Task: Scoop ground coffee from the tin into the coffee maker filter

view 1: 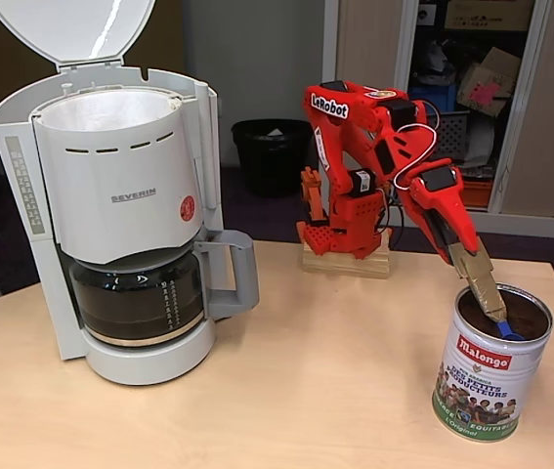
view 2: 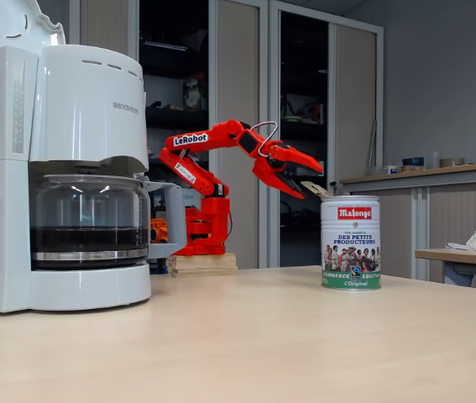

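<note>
The tin (view 1: 491,376), with a red Malongo logo, stands at the table's front right, and the ground coffee (view 1: 529,315) shows dark inside its rim. My red gripper (view 1: 458,246) reaches down over the tin, part open at the tan handle of a scoop (view 1: 482,288). The scoop's blue bowl (view 1: 508,331) sits inside the tin on the coffee. In both fixed views the tin (view 2: 351,243) stands right of the arm, under my gripper (view 2: 303,183). The coffee maker filter (view 1: 101,107), white paper, lines the open basket of the white Severin machine (view 1: 125,191) at the left.
The machine's lid (view 1: 71,29) stands open above the basket. A glass carafe (view 1: 140,298) with dark liquid sits under it, handle toward the arm. The arm's wooden base (view 1: 347,262) is at the table's back edge. A black waste bin (view 1: 272,151) stands behind.
</note>
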{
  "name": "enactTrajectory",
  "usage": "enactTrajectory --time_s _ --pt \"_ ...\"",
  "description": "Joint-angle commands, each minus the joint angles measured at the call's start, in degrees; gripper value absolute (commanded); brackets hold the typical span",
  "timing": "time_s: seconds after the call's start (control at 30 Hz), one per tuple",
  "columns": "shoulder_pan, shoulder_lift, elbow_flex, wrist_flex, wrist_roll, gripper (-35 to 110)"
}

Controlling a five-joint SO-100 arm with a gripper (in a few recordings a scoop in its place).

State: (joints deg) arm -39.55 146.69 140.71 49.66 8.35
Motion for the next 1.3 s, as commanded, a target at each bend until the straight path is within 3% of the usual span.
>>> enactTrajectory --time_s 0.0,0.97,1.27 --pt "-1.49 1.49 -1.05 1.58 2.11 27" --pt "-4.04 -12.22 -3.52 -8.79 -1.49 22" --pt "-2.72 -13.45 -4.22 -10.46 -0.97 13"
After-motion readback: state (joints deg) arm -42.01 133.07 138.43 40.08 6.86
